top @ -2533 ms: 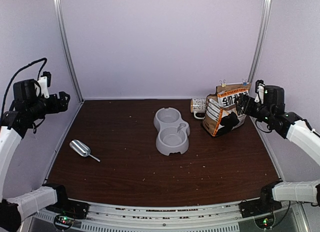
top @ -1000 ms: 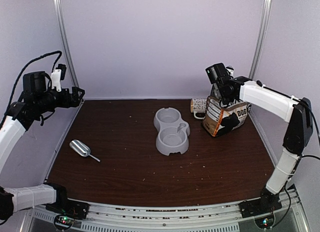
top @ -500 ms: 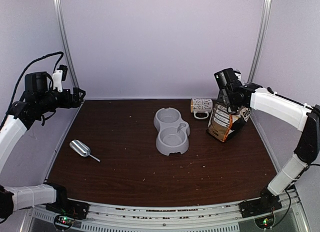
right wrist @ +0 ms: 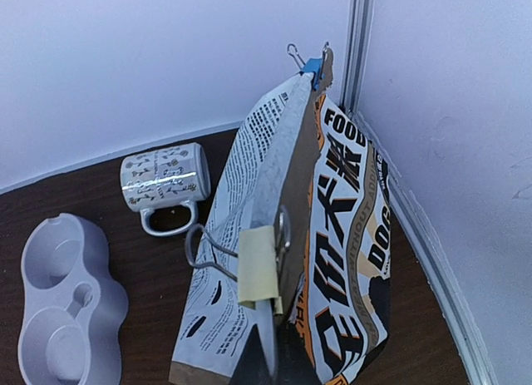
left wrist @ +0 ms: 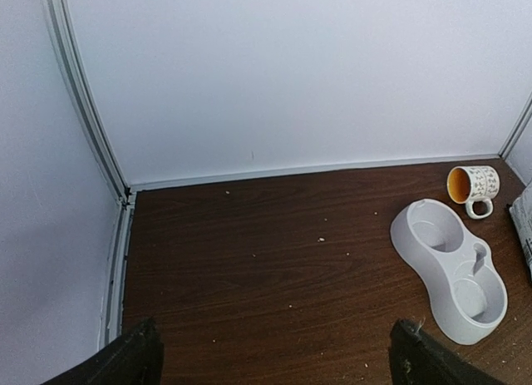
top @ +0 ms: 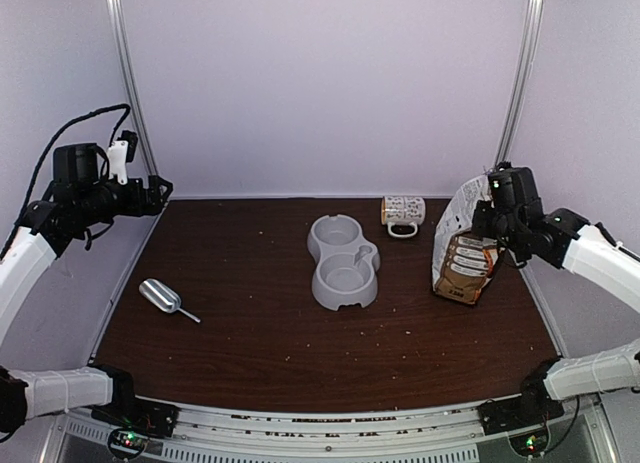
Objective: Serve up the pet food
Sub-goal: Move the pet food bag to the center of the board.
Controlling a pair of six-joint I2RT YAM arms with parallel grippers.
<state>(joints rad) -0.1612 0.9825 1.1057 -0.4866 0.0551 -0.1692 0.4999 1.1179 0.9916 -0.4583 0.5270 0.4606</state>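
Overhead and wrist views of the two-arm rig. At far left, the left gripper (top: pixel 157 192) is being held high above the table's (top: pixel 260 343) left rear corner, well apart from everything on it, with its two dark fingers (left wrist: pixel 133 362) spread wide. Below it, near the left edge, a metal scoop (top: pixel 160 296) is lying on the dark wooden top, its thin handle directed toward the right. Pale crumbs are scattered across the surface. Right of centre, a grey double bowl (top: pixel 343 261) is set with one well behind the other. Just behind and to its right, a patterned mug (top: pixel 403 212) is lying on its side, the handle turned toward the near edge. Farther right, a printed paper bag (top: pixel 462 251) marked "DOG" is being held tall and slightly tilted beside the right wall. Its folded top is being kept shut by a blue clip (right wrist: pixel 312 66) at the far end and a cream clip (right wrist: pixel 257 264) nearer the wrist camera. The right gripper (top: pixel 484 219) is pressed together on that folded top edge, just beside the cream clip. The pet food is not exposed in any view; whether the crumbs are kibble cannot be told.
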